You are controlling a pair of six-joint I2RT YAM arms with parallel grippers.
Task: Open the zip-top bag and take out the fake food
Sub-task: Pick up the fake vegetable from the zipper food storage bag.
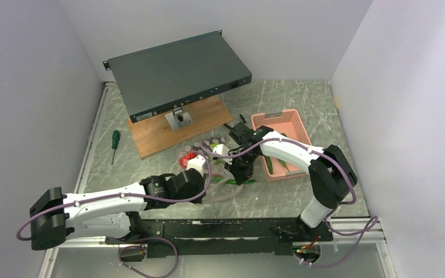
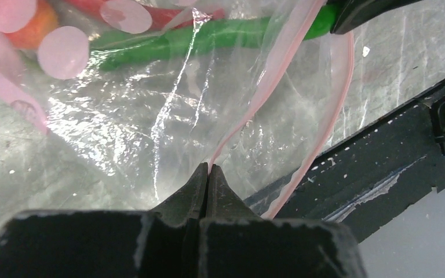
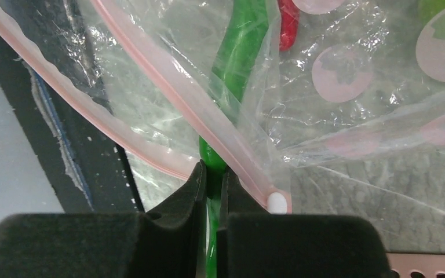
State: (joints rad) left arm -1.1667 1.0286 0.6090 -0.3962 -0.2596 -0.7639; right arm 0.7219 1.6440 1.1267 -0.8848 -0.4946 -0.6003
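The clear zip-top bag [image 1: 217, 174] with pinkish dots lies on the table between the arms, its pink zip edge open. My left gripper [image 2: 208, 169] is shut on one pink zip lip [image 2: 249, 113] of the bag [image 2: 150, 121]. My right gripper [image 3: 211, 172] is shut on the end of a long green pod [image 3: 237, 58] that reaches into the bag's mouth [image 3: 168, 87]. The pod [image 2: 197, 37] also shows in the left wrist view, with red and orange fake food [image 2: 32, 29] behind it. Red pieces [image 1: 190, 156] show in the bag from above.
A pink slotted basket [image 1: 281, 142] holding green pods stands right of the bag. A dark flat box [image 1: 177, 75] on a wooden board [image 1: 174, 127] is at the back. A green screwdriver [image 1: 115, 145] lies at the left. The black rail [image 1: 220, 229] runs along the near edge.
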